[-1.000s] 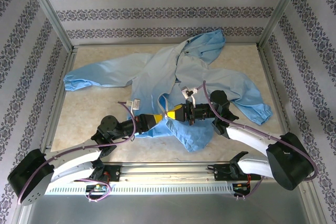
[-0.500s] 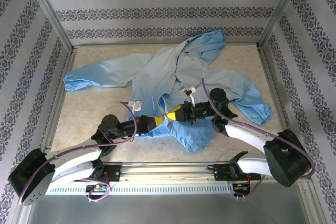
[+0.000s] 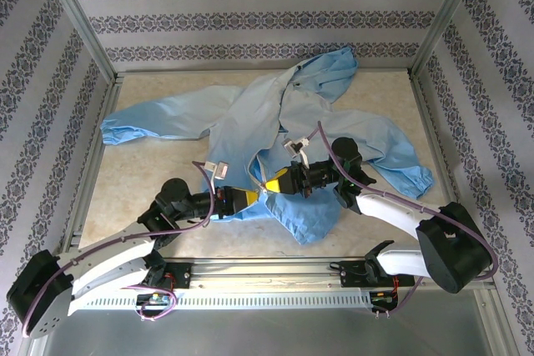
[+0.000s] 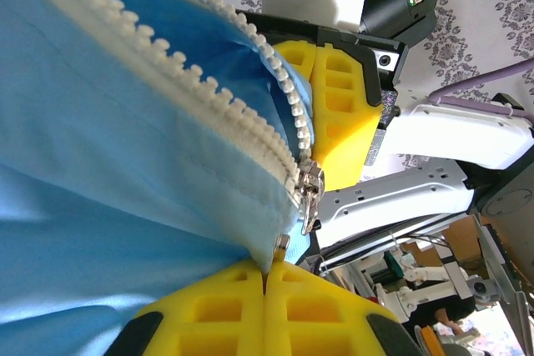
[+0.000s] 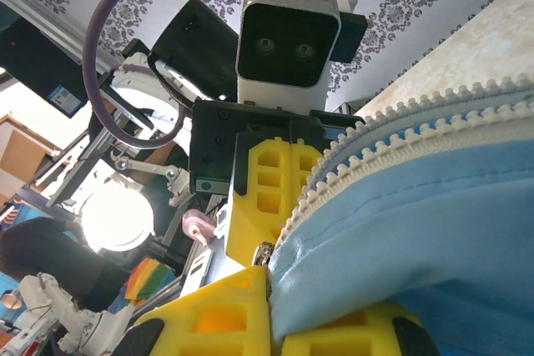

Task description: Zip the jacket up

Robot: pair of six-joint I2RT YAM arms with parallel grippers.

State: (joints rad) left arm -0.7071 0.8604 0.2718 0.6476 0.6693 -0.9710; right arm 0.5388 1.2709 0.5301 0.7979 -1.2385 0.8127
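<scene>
A beige marbled table stands between walls papered in floral stripes. The jacket lies spread across the middle of the frame. Its long axis runs from the hood at upper right down to the hem at lower centre, with the sleeves out to left and right. The left gripper and right gripper meet at the hem, each clamped on jacket cloth beside the zipper.

Bright, even light falls from above in the top view, and the jacket casts only soft shadows on the worktop. In the right wrist view a round lamp flares white. In the left wrist view the zipper teeth are sharp and the lower right corner is washed out.
</scene>
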